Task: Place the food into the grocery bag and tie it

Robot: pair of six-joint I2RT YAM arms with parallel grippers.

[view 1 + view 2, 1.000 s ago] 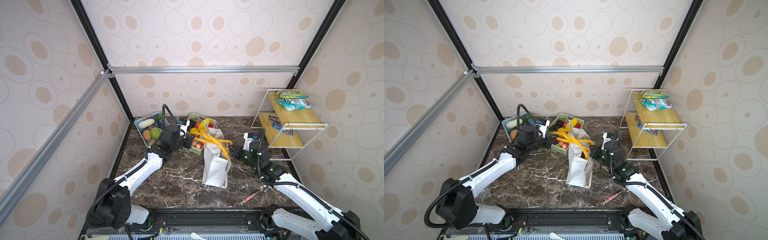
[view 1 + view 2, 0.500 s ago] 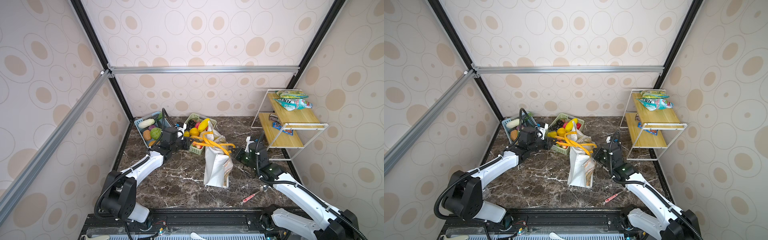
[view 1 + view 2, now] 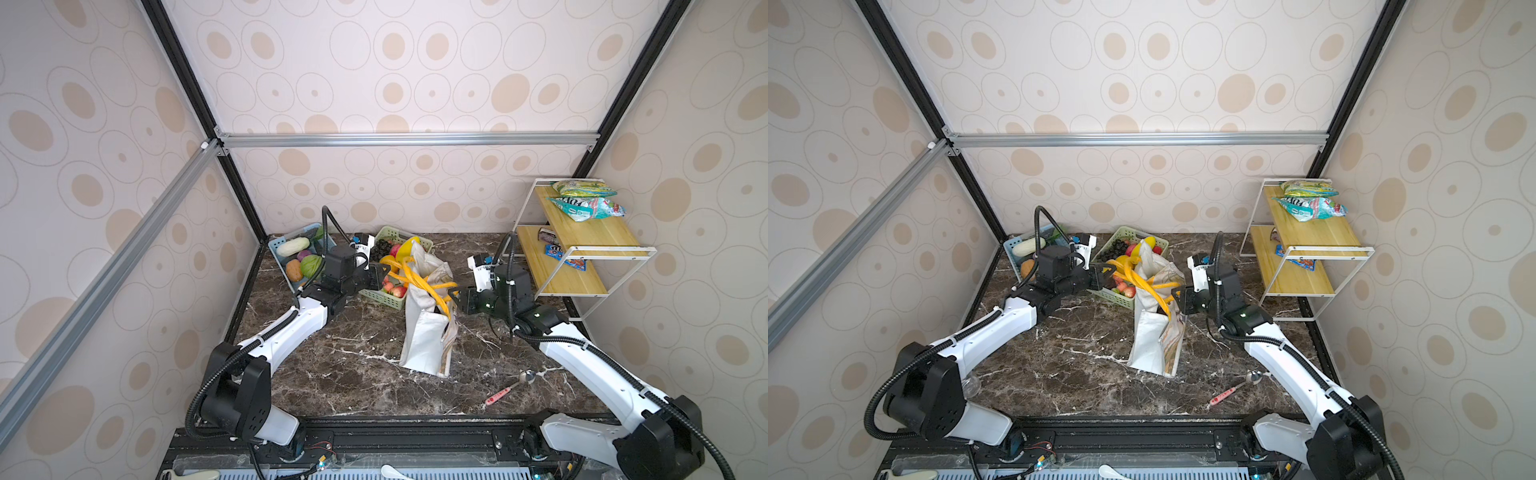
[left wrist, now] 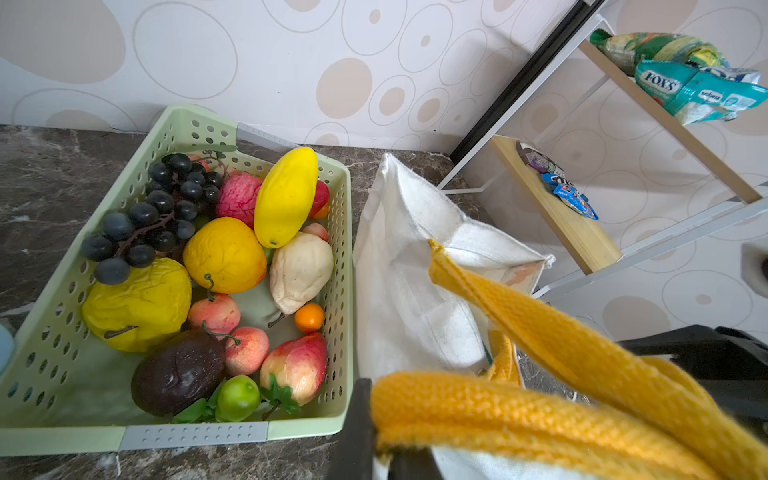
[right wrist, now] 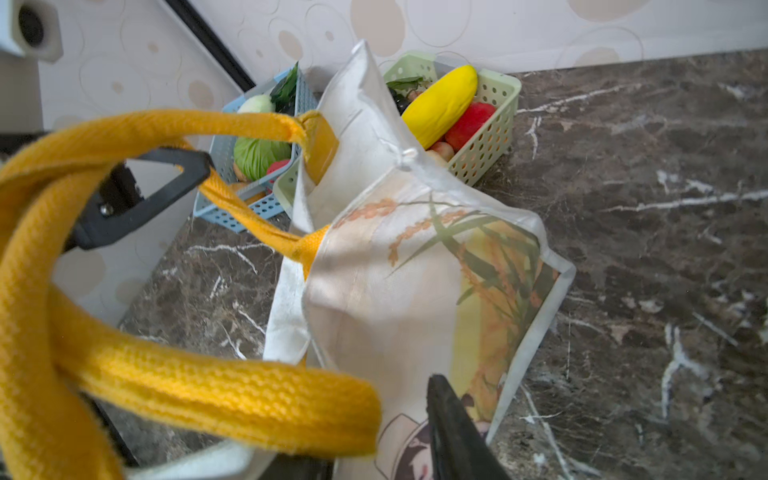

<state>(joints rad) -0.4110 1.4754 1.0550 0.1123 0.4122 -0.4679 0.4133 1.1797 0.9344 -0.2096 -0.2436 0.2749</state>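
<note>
At the back-left corner of the dark marble table (image 3: 332, 374) sits a blue slotted plastic basket (image 5: 253, 210) of toy vegetables, among them a pale marrow and a green cabbage. Next along the back edge is a pale green slotted plastic basket (image 4: 340, 249), just beside the bag. Only the left wrist view lays out its load: black grapes (image 4: 153, 216), a yellow mango (image 4: 286, 195), a dark purple fruit (image 4: 178, 374), peaches and a lime. Above its near side the left gripper (image 3: 384, 272) is clamped tight on a loop of the yellow-orange woven strap handles (image 3: 419, 282). The right wrist view shows its black finger (image 5: 124, 216) against the strap. The white stiff-fabric grocery bag (image 3: 424, 332) stands mid-table, leaning, with its straps drawn out to both sides; what food it holds cannot be told. Its printed side (image 5: 478, 270), orange grain stalks with green leaves, shows only in the right wrist view. The right gripper (image 3: 455, 296), at the bag's right, has its jaws parted, with a strap loop lying loose and one finger (image 5: 453, 436) clear of it. Near the front-right corner lies a metal spoon with a pink handle (image 3: 513, 386), seen only in both top views. At the right edge stands a white wire shelf with two wooden boards (image 3: 590, 232). Its top board carries a green packet (image 3: 582, 188) and a teal crinkly packet (image 4: 698, 91) reading "FOX'S". The lettering on the blue wrapper (image 4: 573, 197) below is too small to read.
</note>
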